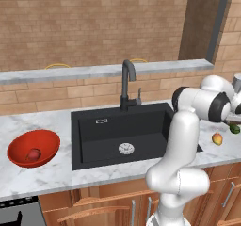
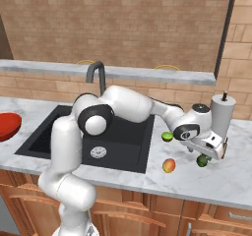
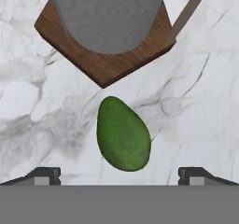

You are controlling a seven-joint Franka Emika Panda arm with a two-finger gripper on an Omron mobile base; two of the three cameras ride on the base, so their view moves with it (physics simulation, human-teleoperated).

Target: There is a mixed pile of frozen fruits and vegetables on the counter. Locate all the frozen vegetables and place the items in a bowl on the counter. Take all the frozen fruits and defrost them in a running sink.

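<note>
Count: one red bowl [image 1: 33, 147] far left of the gripper [image 2: 209, 156], holding one red piece [image 1: 33, 154]. One dark green piece [image 3: 123, 133] directly under the gripper. One lime ball [image 2: 167, 136] and one orange-yellow oval [image 2: 169, 165], both left of it.

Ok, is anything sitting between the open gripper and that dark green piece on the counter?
Nothing visible is in the way. In the hand view the dark green piece lies alone on bare marble counter, between the open gripper tips. The grey cylinder on its wooden base stands just beyond it, apart from it.
</note>
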